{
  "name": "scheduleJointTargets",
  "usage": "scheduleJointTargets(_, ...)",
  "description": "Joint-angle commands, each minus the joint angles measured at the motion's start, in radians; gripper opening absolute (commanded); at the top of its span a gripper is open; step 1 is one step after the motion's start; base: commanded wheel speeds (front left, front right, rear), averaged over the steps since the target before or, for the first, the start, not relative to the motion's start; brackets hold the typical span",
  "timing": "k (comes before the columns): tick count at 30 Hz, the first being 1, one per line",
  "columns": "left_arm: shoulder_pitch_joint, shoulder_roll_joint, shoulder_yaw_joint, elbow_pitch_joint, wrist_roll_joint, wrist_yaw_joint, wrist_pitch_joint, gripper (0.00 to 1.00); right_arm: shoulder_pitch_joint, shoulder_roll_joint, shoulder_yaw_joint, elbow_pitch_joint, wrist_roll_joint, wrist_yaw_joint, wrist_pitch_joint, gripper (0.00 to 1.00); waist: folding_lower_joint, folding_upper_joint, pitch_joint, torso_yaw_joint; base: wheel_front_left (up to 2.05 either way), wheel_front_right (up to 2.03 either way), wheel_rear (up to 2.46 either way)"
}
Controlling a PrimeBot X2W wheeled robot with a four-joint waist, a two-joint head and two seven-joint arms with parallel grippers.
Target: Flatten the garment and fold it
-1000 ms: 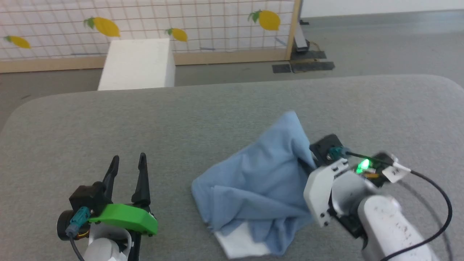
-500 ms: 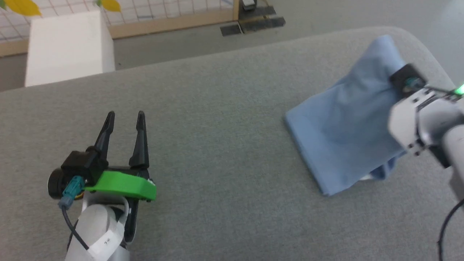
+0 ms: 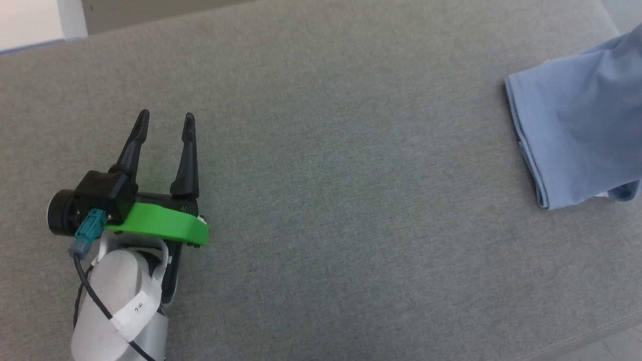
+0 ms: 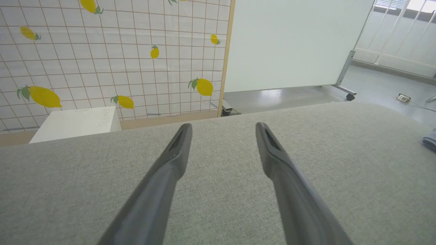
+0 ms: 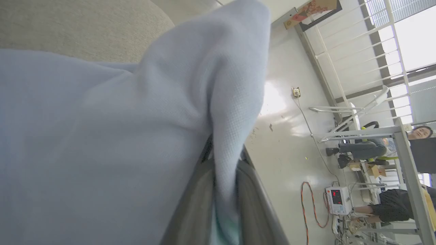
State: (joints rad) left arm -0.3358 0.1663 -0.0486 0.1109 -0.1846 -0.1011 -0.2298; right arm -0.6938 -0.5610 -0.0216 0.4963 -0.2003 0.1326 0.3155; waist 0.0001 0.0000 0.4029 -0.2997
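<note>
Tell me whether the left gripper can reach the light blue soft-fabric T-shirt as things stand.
Probably, with a long reach: only bare grey fabric surface lies between the open left gripper and the T-shirt.

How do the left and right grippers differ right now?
The left gripper has spread fingers with nothing between them; the right gripper has fingers closed on a fold of the garment. The left gripper sits over the gray padded surface, far from the garment; the right gripper is partly covered by it. Both have long dark fingers.
</note>
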Motion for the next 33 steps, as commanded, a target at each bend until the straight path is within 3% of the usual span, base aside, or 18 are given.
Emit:
scheduleJointTargets(1, -0.019, 0.012, -0.001, -0.007, 0.006, -0.006, 0.004, 1.00, -0.026, 0.019, -0.027, 0.013, -0.023, -0.002, -0.024, 0.00, -0.0001, 0.0000, 0.049, 0.008, 0.00, 0.00, 0.00)
scheduleJointTargets(5, -0.023, 0.016, -0.008, -0.009, 0.003, -0.006, 0.009, 1.00, -0.045, 0.058, -0.113, 0.053, -0.078, -0.002, -0.070, 0.00, -0.0001, 0.0000, 0.056, 0.033, 0.00, 0.00, 0.00)
scheduleJointTargets(6, -0.022, 0.016, -0.009, -0.007, 0.002, -0.006, 0.009, 1.00, -0.049, 0.067, -0.133, 0.060, -0.095, -0.002, -0.083, 0.04, -0.0001, 0.0000, 0.054, 0.039, 0.00, 0.00, 0.00)
scheduleJointTargets(7, -0.021, 0.015, -0.011, -0.005, 0.000, -0.006, 0.009, 1.00, -0.051, 0.075, -0.150, 0.067, -0.107, -0.002, -0.091, 0.21, -0.0001, 0.0000, 0.050, 0.044, 0.00, 0.00, 0.00)
scheduleJointTargets(9, -0.016, 0.012, -0.014, 0.002, -0.002, -0.003, 0.007, 1.00, -0.053, 0.094, -0.186, 0.083, -0.131, -0.002, -0.102, 1.00, -0.0001, 0.0000, 0.038, 0.053, 0.00, 0.00, 0.00)
scheduleJointTargets(17, 0.037, -0.022, -0.020, 0.061, -0.028, 0.004, -0.015, 1.00, -0.008, 0.146, -0.261, 0.097, -0.148, -0.002, -0.216, 1.00, -0.0001, 0.0000, -0.108, 0.091, 0.00, 0.00, 0.00)
scheduleJointTargets(24, 0.113, -0.056, -0.018, 0.113, -0.058, 0.010, -0.028, 1.00, 0.088, 0.181, -0.231, 0.057, -0.028, -0.002, -0.299, 1.00, -0.0001, 0.0000, -0.263, 0.140, 0.00, 0.00, 0.00)
scheduleJointTargets(33, 0.185, -0.073, -0.018, 0.143, -0.086, 0.013, -0.031, 1.00, 0.317, 0.295, -0.211, -0.180, 0.188, -0.002, -0.365, 1.00, -0.0001, 0.0000, -0.364, 0.238, 0.00, 0.00, 0.00)
